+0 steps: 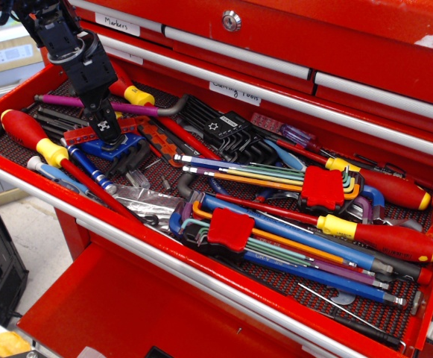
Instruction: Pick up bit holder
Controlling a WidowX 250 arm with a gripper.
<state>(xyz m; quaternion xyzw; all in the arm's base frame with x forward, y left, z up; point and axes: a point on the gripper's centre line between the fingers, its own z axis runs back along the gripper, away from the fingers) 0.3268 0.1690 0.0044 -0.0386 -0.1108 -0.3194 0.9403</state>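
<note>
Gripper (106, 131) looks pinched onto the bit holder (82, 135), the red strip running out leftward from the fingers, lying near-level across them

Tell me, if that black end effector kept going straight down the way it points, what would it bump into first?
Most likely the red bit holder: the end effector points down right at it, seemingly already touching. The blue block lies just beneath. Depth is hard to judge from this single view.

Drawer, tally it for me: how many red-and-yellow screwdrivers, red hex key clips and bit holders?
screwdrivers: 4
clips: 2
bit holder: 1
Total: 7
</note>
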